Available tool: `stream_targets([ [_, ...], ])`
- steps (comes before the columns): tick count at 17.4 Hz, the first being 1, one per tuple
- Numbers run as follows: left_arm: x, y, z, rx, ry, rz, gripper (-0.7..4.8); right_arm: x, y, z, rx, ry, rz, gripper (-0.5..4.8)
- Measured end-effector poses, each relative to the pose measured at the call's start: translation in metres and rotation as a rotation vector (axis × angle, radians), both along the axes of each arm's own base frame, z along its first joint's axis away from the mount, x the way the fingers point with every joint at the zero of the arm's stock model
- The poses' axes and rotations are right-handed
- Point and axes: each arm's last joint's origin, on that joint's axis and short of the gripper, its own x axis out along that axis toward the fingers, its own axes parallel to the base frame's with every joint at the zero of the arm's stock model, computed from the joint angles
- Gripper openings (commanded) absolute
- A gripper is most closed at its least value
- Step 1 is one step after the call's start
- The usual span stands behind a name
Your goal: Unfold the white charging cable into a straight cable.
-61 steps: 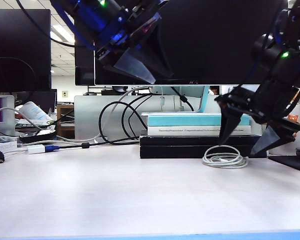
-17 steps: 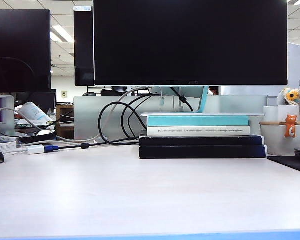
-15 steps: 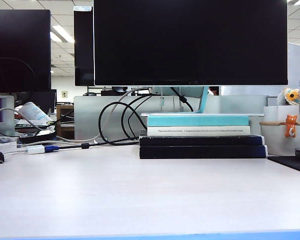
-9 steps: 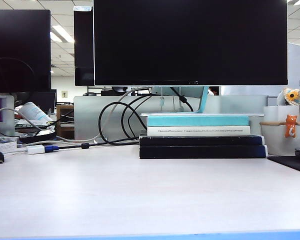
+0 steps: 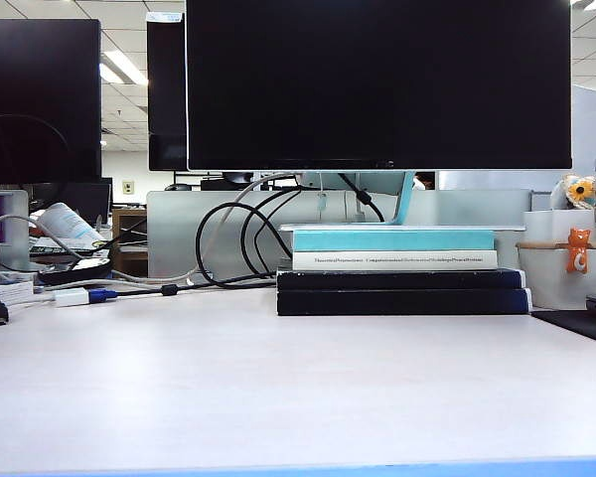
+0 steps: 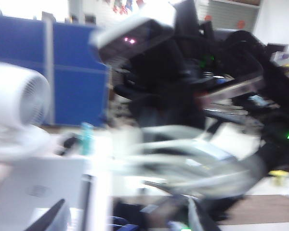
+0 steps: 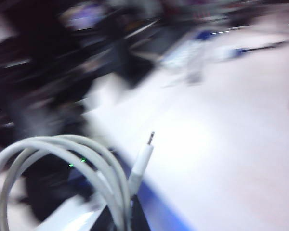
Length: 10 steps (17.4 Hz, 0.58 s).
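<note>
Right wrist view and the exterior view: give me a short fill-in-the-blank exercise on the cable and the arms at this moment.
1. In the right wrist view, the white charging cable hangs in ____ rather than straight.
2. A free white ____ of the cable sticks up beside those loops.
3. In the exterior view, the number of arms in sight above the table is ____.
4. The stack of books stands under the ____.

Missing words: loops; plug; zero; monitor

Pale desk — dark monitor, ceiling lights.
</note>
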Motion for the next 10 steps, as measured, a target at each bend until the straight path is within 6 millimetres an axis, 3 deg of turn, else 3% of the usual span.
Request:
stream_targets([
  [6,-0.012,-0.010,0.002,0.002,0.099,-0.061,3.45,0.004,-0.003,-0.001,-0.101,-0.069,-0.156,-0.07],
  [10,-0.012,-0.014,0.008,-0.055,0.237,0.088,3.44,0.006,-0.004,0.001,-0.125,-0.116,-0.193,-0.07],
])
